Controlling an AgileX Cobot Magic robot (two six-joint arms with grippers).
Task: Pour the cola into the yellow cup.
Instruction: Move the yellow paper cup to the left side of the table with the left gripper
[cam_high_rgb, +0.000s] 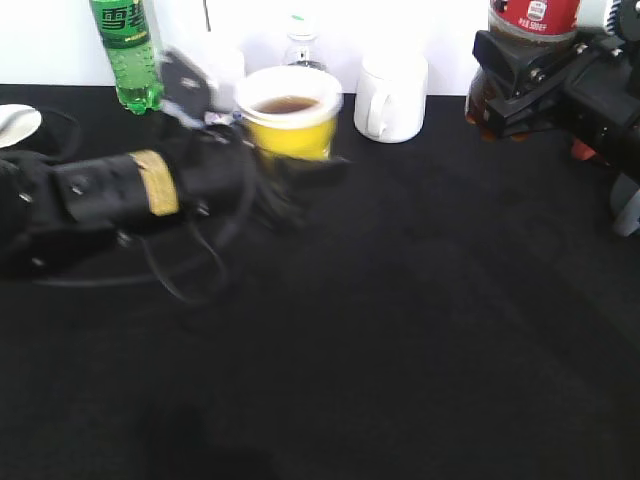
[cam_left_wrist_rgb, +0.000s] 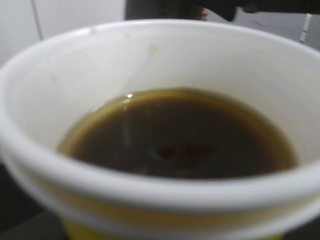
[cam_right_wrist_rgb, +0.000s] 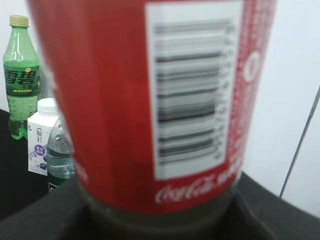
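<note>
Nearest your exterior camera is the left arm, lying low across the table's left side and blurred; its left gripper (cam_high_rgb: 290, 175) reaches to the yellow cup (cam_high_rgb: 290, 125), and the jaws are closed on it. Your left wrist camera looks straight into that cup (cam_left_wrist_rgb: 160, 125), where dark liquid already fills a good part of the white interior. At the far right edge, your right gripper (cam_high_rgb: 510, 100) is clamped around the lower body of the cola (cam_high_rgb: 530, 20), and the right wrist view is filled by its red label with the barcode (cam_right_wrist_rgb: 165, 100). Judging by the liquid in the cup, the pouring itself looks done or very nearly so (what seems left is setting the bottle down). As for attitude, the cola's long axis stands roughly vertical, label script reading level, its top out of view above. It sits well apart from the cup, with a white mug (cam_high_rgb: 392, 95) between them.
</note>
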